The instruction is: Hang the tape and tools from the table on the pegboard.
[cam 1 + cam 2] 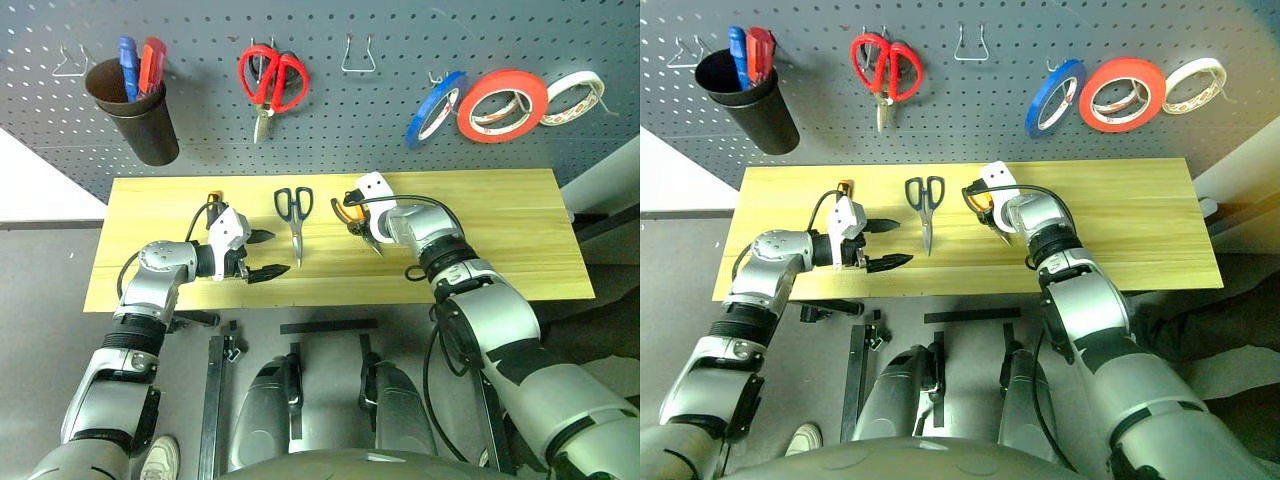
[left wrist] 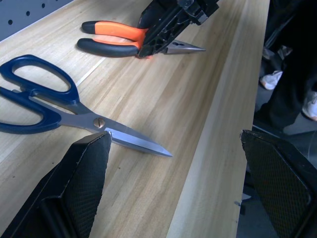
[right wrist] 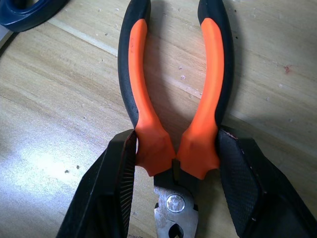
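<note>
Two black fingers (image 3: 119, 188) of your right gripper (image 3: 176, 186) sit pressed against the small orange-and-black-handled pliers (image 3: 173, 99), one on each side, right where the orange grips flare out above the pivot. They look clamped on the tool or within a hair of it, and the pliers lie flat on the light yellow wooden surface (image 1: 480, 215). Before you lift, make sure both pads bear squarely on the grips, not on the sloping shoulders, since a hold so near the pivot could let the handles swing down as the tool leaves the wood. Raise it straight and slowly, keeping the handle loop free for a hook.

Your left gripper (image 1: 262, 255) hovers with its fingers wide apart, just beside the blade tip of the dark blue-black-handled scissors (image 1: 295, 215), holding nothing; leave it there so the two arms stay out of each other's way.

Beyond them, the thin orange-black-handled screwdriver (image 1: 213, 200) lies near the back edge of the surface, partly hidden by the left wrist. On the dark grey pegboard (image 1: 400, 130) the wide red roll of tape (image 1: 503, 105) already hangs between a blue roll (image 1: 436, 107) and a thin white roll (image 1: 573, 97). An empty metal hook (image 1: 358, 58) just beside the red-handled scissors (image 1: 271, 80) seems your nearest free target.
</note>
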